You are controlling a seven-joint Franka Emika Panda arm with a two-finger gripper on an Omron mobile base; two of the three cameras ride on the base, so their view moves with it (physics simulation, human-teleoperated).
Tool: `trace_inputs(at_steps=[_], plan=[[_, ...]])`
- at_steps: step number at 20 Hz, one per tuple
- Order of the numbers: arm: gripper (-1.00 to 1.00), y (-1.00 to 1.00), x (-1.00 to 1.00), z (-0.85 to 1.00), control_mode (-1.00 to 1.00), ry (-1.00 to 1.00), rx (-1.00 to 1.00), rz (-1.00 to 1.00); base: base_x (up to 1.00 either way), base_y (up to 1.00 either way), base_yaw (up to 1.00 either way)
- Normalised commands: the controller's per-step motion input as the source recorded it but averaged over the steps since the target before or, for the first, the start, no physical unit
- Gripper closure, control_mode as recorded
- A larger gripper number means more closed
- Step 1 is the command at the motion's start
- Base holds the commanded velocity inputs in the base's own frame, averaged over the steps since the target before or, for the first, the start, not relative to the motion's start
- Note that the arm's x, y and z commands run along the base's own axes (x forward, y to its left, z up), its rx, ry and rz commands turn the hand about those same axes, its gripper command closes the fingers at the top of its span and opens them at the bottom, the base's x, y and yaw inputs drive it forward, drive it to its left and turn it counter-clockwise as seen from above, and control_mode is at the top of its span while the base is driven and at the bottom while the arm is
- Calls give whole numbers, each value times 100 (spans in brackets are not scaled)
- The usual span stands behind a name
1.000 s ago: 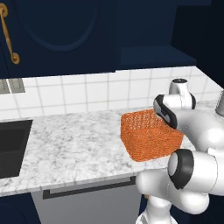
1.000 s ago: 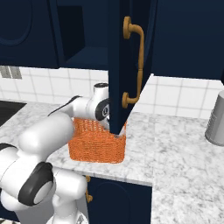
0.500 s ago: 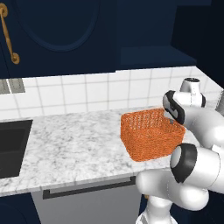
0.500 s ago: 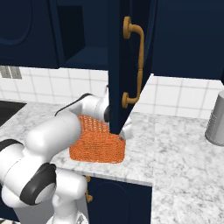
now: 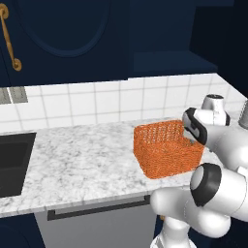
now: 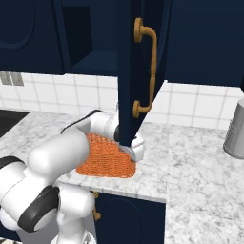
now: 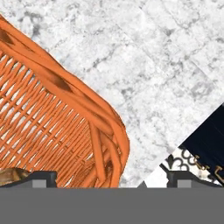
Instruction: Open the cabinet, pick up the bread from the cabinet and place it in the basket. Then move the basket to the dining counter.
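**Gripper closing in on the basket's corner; bread seemingly already inside**

The gripper (image 7: 111, 177) is hanging low over the right-hand end of the basket (image 5: 167, 149), its two fingertips (image 7: 41, 177) standing wide apart, with the basket's near corner rim lying between them in the hand view. They are gripping nothing that I can make out. A brown scrap (image 7: 9, 175) is peeking up inside the mesh at the lower left of the hand view; it is probably the bread, though too little is showing to be sure.

The basket is sitting on the marble worktop (image 5: 77, 155), near its front edge and towards its right end, well apart from the black sink (image 5: 12, 162) at the left. In the right base view the wrist is tucked behind the lower edge of the open cabinet door (image 6: 131, 71), whose brass handle (image 6: 147, 69) is facing out; the cabinet shelf (image 6: 95, 59) is looking bare. A grey metal canister (image 6: 236, 133) is standing near the worktop's right edge.

Judging by this, the bread step is looking done and the basket-moving step is beginning. The next move is calling for the fingers to settle astride the rim wall and close on it firmly, then lift straight and clear of the hanging door before carrying towards the dining counter.
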Motion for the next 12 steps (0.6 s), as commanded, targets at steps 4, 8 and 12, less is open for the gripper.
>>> trace_inputs(at_steps=[4, 8, 12], plan=[[-100, -1, -6, -31, -100, 0, 0, 0, 0, 0, 0], [-100, 0, 7, -10, -100, 0, 0, 0, 0, 0, 0], [-100, 0, 24, -1, -100, 0, 0, 0, 0, 0, 0]])
